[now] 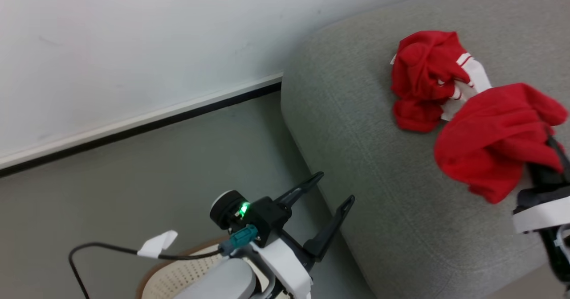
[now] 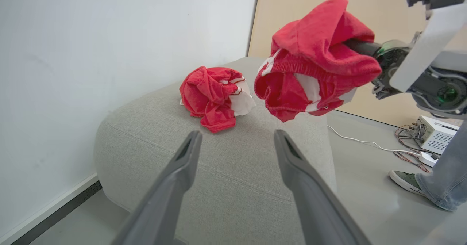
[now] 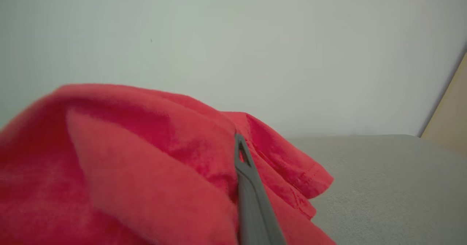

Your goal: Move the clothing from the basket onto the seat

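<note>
right pincer [image 1: 554,149] is clamped on a red garment [image 1: 494,143], the cloth bunched over its dark fingers and hanging in the air above the grey seat [image 1: 356,134]. the left wrist view has it clear of the cushion. from the right wrist view one finger [image 3: 248,186] pokes out through the red folds, the other is buried. a second red garment [image 1: 421,76], with white stripe trim, lies crumpled on the seat top, just beside the held one and nearer the wall. left pincer [image 1: 336,186] hangs with jaws spread wide and nothing between them, off the seat's rounded edge, over the floor, fingers pointing toward the seat. below it, the cream perforated basket [image 1: 178,274] with its brown rim peeks in at the bottom of the head view, on the floor near the seat; what's inside it can't be made out. over in the left wrist view, a person's shoe [image 2: 405,181] and a denim leg stand on the floor past the seat, near a pale box [image 2: 434,133] with cables.
</note>
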### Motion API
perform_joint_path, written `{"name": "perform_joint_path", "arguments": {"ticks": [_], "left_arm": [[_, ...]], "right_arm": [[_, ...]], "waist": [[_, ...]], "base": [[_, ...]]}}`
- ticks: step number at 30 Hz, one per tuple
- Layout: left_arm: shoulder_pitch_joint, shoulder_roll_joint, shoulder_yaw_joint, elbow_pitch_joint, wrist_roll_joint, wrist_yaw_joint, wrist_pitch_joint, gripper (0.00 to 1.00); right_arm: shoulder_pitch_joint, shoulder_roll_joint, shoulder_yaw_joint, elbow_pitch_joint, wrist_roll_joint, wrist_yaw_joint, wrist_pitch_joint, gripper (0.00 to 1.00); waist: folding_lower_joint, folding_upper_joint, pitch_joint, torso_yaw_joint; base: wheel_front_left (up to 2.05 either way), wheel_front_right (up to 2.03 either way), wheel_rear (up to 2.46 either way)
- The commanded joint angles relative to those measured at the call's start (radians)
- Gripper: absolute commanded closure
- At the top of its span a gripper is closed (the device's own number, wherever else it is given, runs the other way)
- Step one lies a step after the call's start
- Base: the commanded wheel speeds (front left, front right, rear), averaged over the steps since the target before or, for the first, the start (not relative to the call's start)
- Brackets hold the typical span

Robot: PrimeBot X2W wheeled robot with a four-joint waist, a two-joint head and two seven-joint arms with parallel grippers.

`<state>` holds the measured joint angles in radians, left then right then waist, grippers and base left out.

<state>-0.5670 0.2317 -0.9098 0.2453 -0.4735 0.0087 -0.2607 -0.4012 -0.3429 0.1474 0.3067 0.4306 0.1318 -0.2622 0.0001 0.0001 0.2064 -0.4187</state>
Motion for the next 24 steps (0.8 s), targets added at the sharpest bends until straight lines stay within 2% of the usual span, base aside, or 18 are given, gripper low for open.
{"name": "perform_joint_path", "arguments": {"ticks": [1,14,18,24], "left_arm": [[-0.012,0.002,0.003,0.001,0.009,-0.002,0.001,0.0],[-0.103,0.011,-0.001,-0.009,0.043,0.003,0.028,0.0],[-0.121,0.005,-0.001,-0.006,0.049,0.006,0.025,0.0],[-0.139,-0.007,0.004,0.004,0.05,0.009,0.018,0.0]], "right_arm": [[-0.017,-0.005,-0.006,0.005,0.006,-0.002,-0.004,1.0],[-0.165,-0.162,-0.145,0.199,0.047,-0.002,-0.003,1.0],[-0.208,-0.204,-0.119,0.308,0.057,-0.002,-0.003,1.0],[-0.287,-0.262,0.026,0.474,0.113,-0.002,0.059,1.0]], "waist": [[-0.0001,-0.0001,0.031,0.029],[-0.0001,-0.0001,0.224,0.177],[-0.0001,-0.0001,0.258,0.208],[-0.0001,-0.0001,0.286,0.241]], "base": [[0.0,0.0,0.0],[0.0,0.0,0.0],[0.0,0.0,0.0],[0.0,0.0,0.0]]}}
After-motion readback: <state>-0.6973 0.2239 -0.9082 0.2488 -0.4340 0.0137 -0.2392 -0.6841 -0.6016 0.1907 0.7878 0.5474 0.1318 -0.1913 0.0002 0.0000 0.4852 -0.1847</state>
